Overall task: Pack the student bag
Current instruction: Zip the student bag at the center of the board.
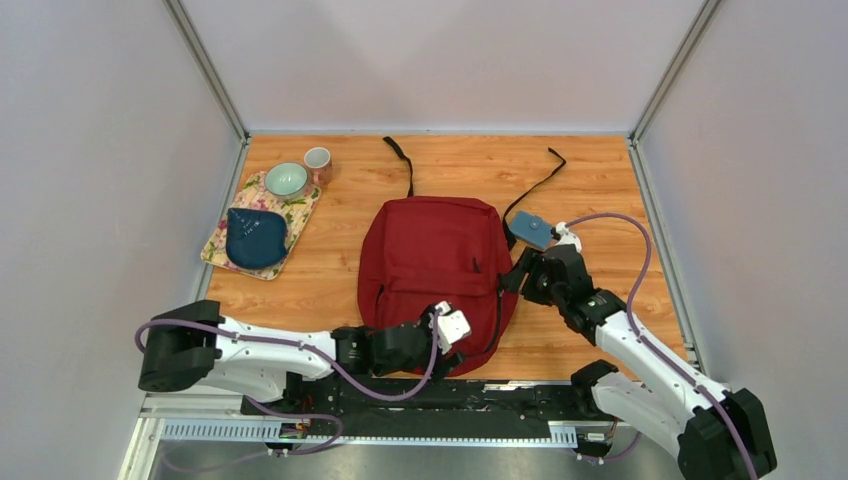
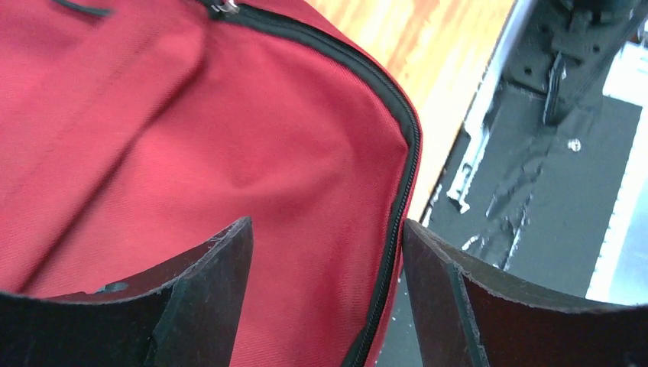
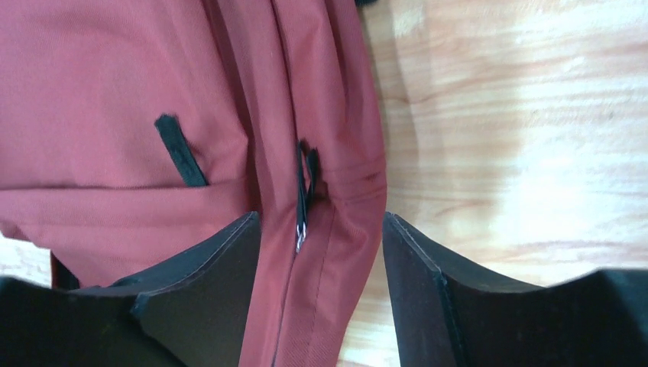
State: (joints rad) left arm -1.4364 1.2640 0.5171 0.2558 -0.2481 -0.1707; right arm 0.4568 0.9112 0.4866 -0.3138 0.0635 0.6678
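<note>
**Bench (image 1: 600,180), overhead view.** The student bag (image 1: 430,260) is laid flat at the centre of the bench, front side up. Its near end is close to the arm bases. Two black straps (image 1: 400,160) are trailed out from its far end.

A teal wallet (image 1: 531,229) is seen just beside the bag's far right corner. A flowered mat (image 1: 218,248) is placed at the far left, well apart from the bag. A dark blue pouch (image 1: 255,237) and a pale green bowl (image 1: 287,180) are carried on the mat. A cup (image 1: 318,160) is set just beyond the mat's far corner.

**Left claw (image 2: 327,223).** It is lowered over the bag's near edge with the jaws held apart. In the wrist view, red fabric and the black zipper line (image 2: 405,176) are framed between the fingers. The zipper is run shut along the curved edge. Nothing is seen to be pinched. Contact with the fabric cannot be told.

**Right claw (image 3: 321,218).** It is positioned at the bag's right side, about halfway along, jaws apart. A fold of the side seam is straddled by the fingers. A metal zipper pull (image 3: 300,229) is seen lying between them, nearer the left-hand finger in the wrist view. A short black tab (image 3: 179,153) on the front panel is visible further in. Bare wood is shown beside the other finger.
</note>
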